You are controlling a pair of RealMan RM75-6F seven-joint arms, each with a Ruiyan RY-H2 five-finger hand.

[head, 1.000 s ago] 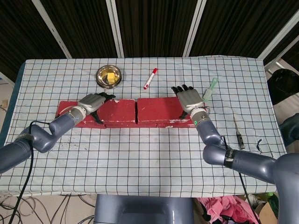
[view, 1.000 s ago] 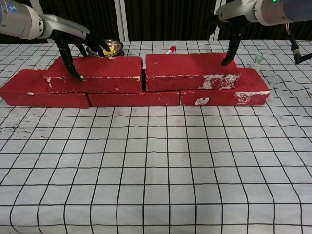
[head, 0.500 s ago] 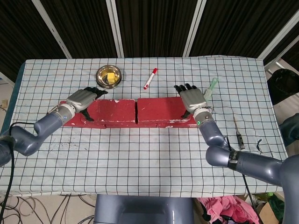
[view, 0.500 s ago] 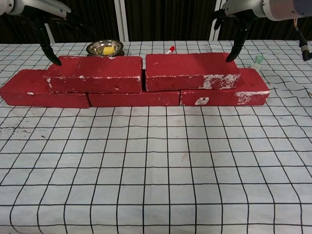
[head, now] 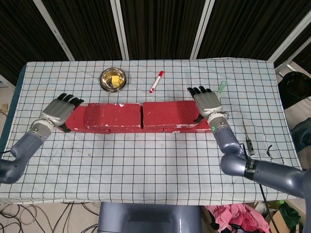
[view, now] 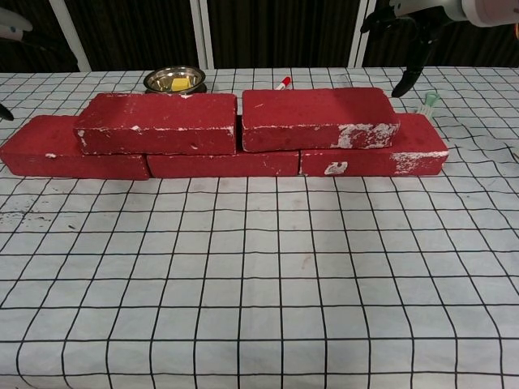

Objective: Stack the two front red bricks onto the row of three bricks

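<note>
Two upper bricks (view: 235,120) sit stacked on the bottom row (view: 223,164).

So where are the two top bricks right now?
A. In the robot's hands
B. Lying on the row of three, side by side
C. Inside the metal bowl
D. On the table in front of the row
B: the two top bricks lie on the row of three, and both hands are off them, holding nothing.

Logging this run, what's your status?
Left hand open, off the bricks. Right hand open, off too. Two upper bricks sit on the three-brick row. Nothing in the way.
</note>
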